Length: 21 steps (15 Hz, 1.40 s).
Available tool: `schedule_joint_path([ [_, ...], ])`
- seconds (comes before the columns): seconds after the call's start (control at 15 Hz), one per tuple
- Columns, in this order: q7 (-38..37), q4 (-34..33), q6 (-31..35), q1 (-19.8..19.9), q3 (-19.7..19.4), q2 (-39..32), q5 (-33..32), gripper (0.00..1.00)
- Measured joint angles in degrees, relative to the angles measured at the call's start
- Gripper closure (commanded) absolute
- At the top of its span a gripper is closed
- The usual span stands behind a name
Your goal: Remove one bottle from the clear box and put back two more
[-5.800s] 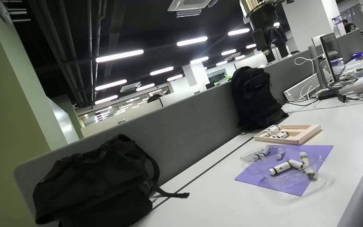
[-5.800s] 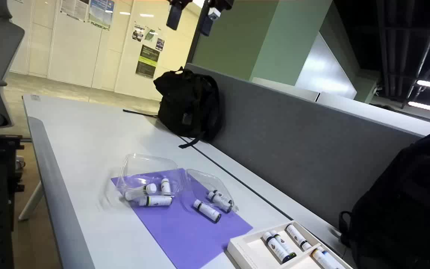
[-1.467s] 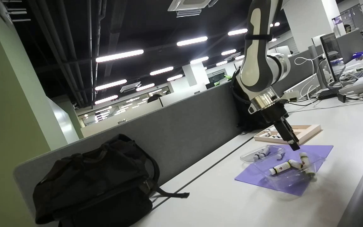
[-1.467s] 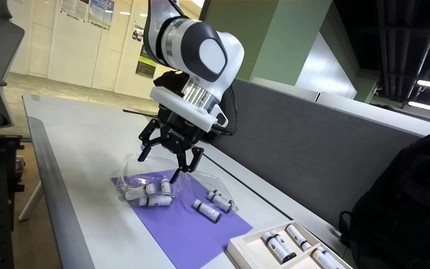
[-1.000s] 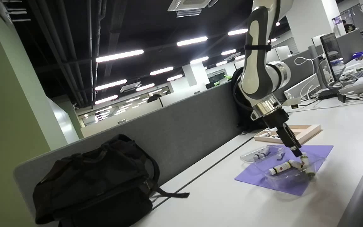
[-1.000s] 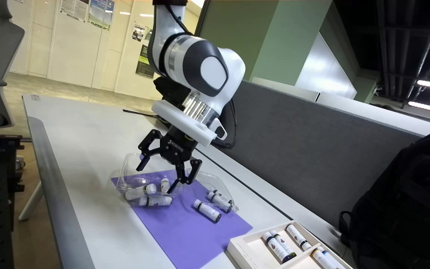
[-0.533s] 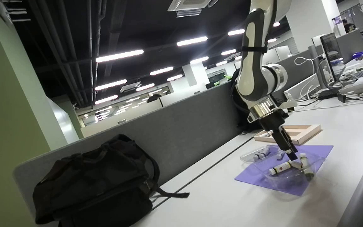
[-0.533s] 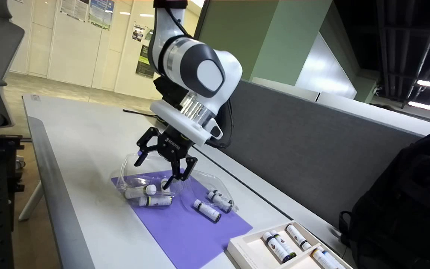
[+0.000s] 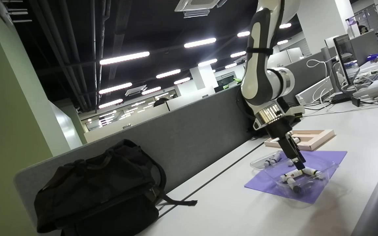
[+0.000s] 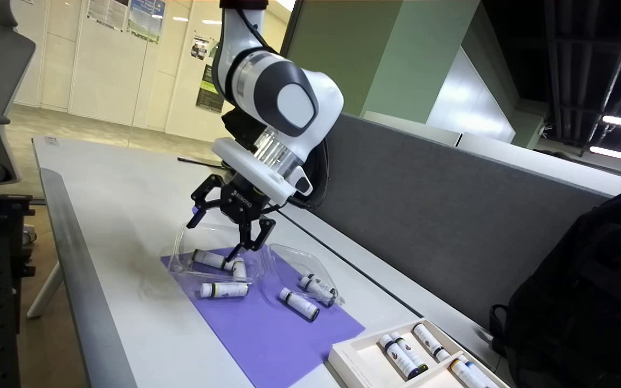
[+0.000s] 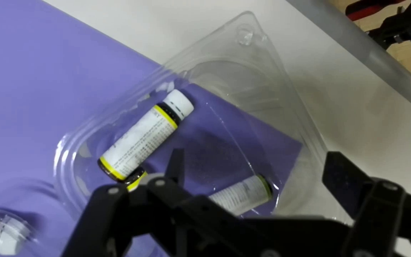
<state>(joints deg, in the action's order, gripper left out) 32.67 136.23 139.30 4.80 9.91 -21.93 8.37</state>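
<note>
One white-labelled bottle (image 11: pixel 243 195) has shifted across the clear plastic box (image 11: pixel 284 73), which straddles a corner of the purple mat (image 11: pixel 48 71) on a white table (image 10: pixel 111 183), as a Robotiq gripper (image 10: pixel 211 241) hangs over it, jaws spread wide; two more bottles (image 11: pixel 139 137) lie inside.

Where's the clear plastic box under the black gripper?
In an exterior view, the clear plastic box lies left of centre, straddling the far end of the purple rectangular mat and the white tabletop, under the open black gripper.
</note>
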Motion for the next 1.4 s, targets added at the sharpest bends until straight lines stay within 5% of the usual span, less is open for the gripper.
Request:
schedule_joint_path([
  [0.33, -1.84, -0.01, 0.00, 0.11, -0.64, -0.06, 2.01, 0.00],
  [0.87, -16.69, 0.64, 8.86, -1.47, -0.75, -1.09, 10.43, 0.00],
  [1.4, -30.97, 1.01, 12.50, -4.86, -2.01, -3.39, 11.12, 0.00],
])
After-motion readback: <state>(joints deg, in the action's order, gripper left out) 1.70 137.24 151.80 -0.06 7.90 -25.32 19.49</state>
